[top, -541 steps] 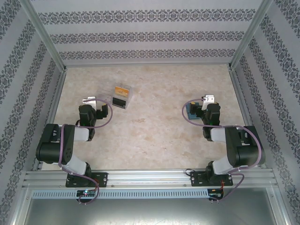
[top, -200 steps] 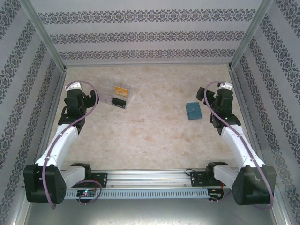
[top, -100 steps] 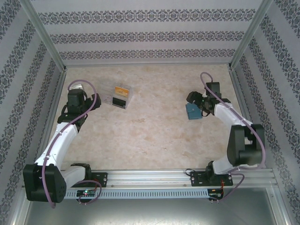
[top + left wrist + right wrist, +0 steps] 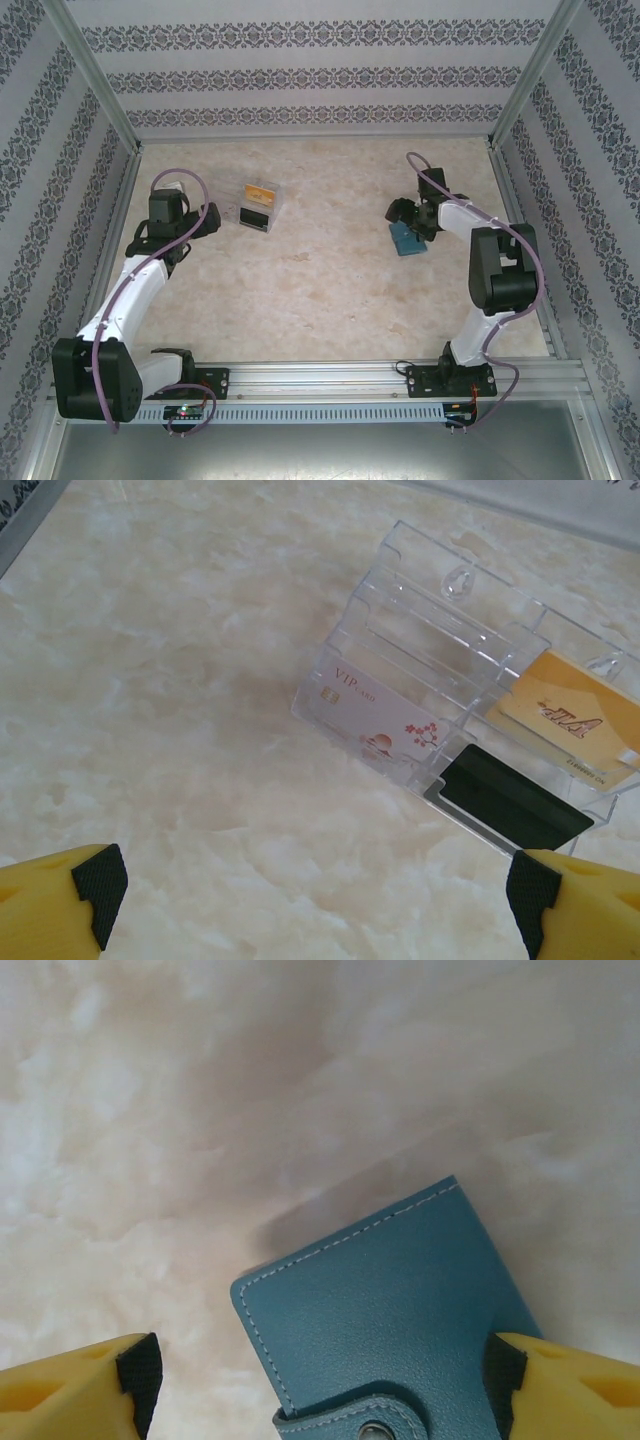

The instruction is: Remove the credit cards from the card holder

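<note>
While your right pincer (image 4: 322, 1378) hangs spread over the shut card holder (image 4: 380, 1300), opening it looks the step in hand.
Next, undo the clasp tab (image 4: 340, 1417); bare bench (image 4: 150, 1110) lies all round it. Your left pincer (image 4: 315, 895) gapes, empty, near the clear rack (image 4: 420, 610) of credit cards (image 4: 570, 720).

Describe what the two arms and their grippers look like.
Both the left arm and right arm have white links between chunky black joints, with a purple cable looping along each. The left gripper and right gripper have yellow fingers tipped with black pads.
</note>
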Motion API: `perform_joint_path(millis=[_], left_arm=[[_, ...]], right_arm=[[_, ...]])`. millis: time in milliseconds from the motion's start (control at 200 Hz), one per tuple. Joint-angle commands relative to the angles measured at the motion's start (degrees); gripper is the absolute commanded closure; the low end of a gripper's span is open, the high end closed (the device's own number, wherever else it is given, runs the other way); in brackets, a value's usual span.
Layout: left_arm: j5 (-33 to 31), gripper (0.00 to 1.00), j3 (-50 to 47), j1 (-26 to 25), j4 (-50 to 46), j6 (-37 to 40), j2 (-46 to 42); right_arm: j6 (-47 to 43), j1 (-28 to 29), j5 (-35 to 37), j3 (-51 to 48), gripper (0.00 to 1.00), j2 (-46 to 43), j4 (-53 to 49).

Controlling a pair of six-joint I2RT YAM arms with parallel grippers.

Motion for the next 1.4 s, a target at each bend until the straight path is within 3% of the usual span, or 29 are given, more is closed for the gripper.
perform_joint_path(millis=[0,135,305,470,719,994,1169,1394], left_arm=[[1.95,0.01,2.35,-0.36,-2.29,-0.91,0.74],[4.99,0.01,3.61,-0.34,-3.34,-2.06,2.87],[10.85,0.0,5.04,-0.58,-3.93,-3.28,5.5],[15.05,0.0,5.62,-1.88,-2.76,-5.57,6.58],[14.87,0.0,7.16,-4.44,-4.11,-6.66,7.47],[13.63,0.0,7.77,-4.98,-5.76,-6.39,8.1],[13.39,0.0,8.2,-5.29,-5.87,-6.38,9.17],[13.81,0.0,9.28,-6.36,-6.46,-6.21,10.81]], right_arm=[[1.48,4.17,-3.52,-1.47,0.15,-0.38,-2.49],[2.27,10.93,-5.81,-4.57,0.16,-1.14,-1.74],[-0.35,18.42,-9.1,-5.36,0.26,-3.8,-1.22],[-1.06,18.28,-2.64,-2.27,0.32,-7.25,-1.96],[-2.48,18.73,0.93,6.12,0.3,2.06,-6.48],[-2.63,22.0,-1.35,9.08,0.29,7.01,-7.6],[-3.09,24.58,-2.99,10.99,0.41,8.68,-8.83],[-6.59,28.17,-9.25,11.84,0.45,8.1,-11.32]])
